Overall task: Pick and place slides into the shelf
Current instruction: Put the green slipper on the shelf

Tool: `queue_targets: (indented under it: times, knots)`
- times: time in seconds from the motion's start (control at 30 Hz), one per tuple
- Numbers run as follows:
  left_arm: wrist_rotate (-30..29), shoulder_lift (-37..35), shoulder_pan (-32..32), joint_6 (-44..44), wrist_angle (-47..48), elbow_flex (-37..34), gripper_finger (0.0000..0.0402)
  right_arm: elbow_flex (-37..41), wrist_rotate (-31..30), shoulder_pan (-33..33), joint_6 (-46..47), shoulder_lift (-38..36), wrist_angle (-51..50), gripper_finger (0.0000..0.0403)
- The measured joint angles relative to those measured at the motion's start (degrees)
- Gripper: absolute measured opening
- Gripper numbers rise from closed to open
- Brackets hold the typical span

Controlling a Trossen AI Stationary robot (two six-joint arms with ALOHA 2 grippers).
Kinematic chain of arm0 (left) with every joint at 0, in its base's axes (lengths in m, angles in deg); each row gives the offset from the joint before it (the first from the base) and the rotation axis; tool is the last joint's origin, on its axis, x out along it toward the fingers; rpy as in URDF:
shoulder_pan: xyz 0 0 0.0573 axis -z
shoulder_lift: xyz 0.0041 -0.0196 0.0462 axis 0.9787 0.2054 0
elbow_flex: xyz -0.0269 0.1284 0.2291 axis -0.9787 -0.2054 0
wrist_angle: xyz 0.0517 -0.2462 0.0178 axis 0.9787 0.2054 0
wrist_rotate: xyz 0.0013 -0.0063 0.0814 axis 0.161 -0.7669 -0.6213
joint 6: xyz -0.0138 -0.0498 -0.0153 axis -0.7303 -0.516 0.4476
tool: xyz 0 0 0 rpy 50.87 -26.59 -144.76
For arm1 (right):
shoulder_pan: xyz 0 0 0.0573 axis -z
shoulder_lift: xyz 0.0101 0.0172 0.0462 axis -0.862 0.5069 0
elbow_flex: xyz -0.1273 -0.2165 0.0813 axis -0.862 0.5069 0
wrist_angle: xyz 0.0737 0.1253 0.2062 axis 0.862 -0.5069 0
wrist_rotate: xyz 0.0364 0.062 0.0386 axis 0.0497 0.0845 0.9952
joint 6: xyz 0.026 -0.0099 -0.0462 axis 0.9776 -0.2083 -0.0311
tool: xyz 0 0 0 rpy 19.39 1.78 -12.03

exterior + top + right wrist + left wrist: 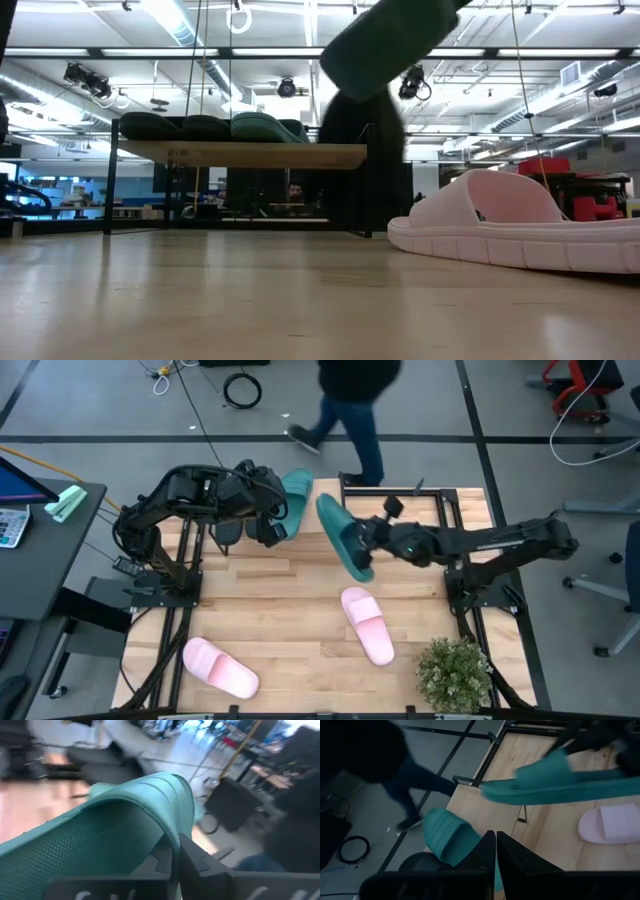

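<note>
Teal slide (343, 536) is hanging above the table's far middle, pinched by its strap in the closed right gripper (368, 541). Left gripper (272, 520), fingers pressed together and holding nothing, is hovering at the shelf (240, 153) near the far edge, where another teal slide (294, 500) is lying beside dark ones
</note>
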Motion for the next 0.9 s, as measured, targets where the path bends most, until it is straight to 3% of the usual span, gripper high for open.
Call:
queue_targets:
  times: [0.17,0.57,0.9]
  knots:
    - [0.0,0.0,0.0,0.1,-0.3,0.0,0.0019,0.0,2.0,6.0,-6.3,7.1,11.6,0.0011]
    - [0.0,0.0,-0.3,0.5,-0.2,0.0,0.0016,0.0,5.7,16.9,-6.8,16.5,24.9,0.0010]
    - [0.0,0.0,-1.9,0.5,-0.3,0.0,0.0008,-1.1,8.0,21.6,-7.0,20.9,27.5,0.0010]
